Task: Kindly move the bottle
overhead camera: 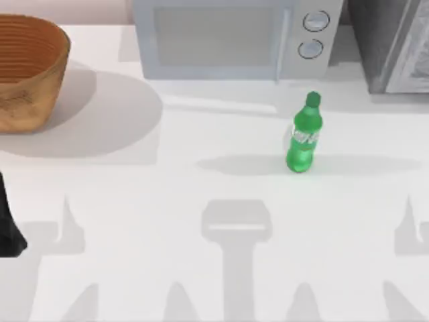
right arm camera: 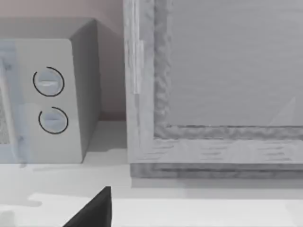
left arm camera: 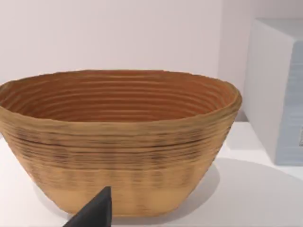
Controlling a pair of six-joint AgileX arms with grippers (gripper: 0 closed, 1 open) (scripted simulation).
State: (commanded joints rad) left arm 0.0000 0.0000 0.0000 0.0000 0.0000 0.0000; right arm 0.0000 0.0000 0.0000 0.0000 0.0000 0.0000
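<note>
The bottle (overhead camera: 305, 137) stands upright on the white table (overhead camera: 167, 201), right of centre toward the far side, just in front of the microwave (overhead camera: 228, 37) and below its two dials (overhead camera: 315, 33). Nothing touches it; cap on, label band around its middle.

A woven basket (overhead camera: 30, 70) sits at the far left corner of the table. A grey cabinet (overhead camera: 395, 43) stands at the far right, beside the microwave.

Left arm: a dark part (overhead camera: 8, 225) shows at the left edge of the top view, well apart from the bottle. Its wrist view faces the basket (left arm camera: 118, 142) at close range, with one dark finger (left arm camera: 94, 213) in the foreground. Whether the left gripper is apart or together: cannot tell.

Right arm: its wrist view faces the microwave's side with the dials (right arm camera: 49, 99) and the cabinet (right arm camera: 213, 94); one dark finger (right arm camera: 94, 213) in the foreground. Whether the right gripper is apart or together: cannot tell.
</note>
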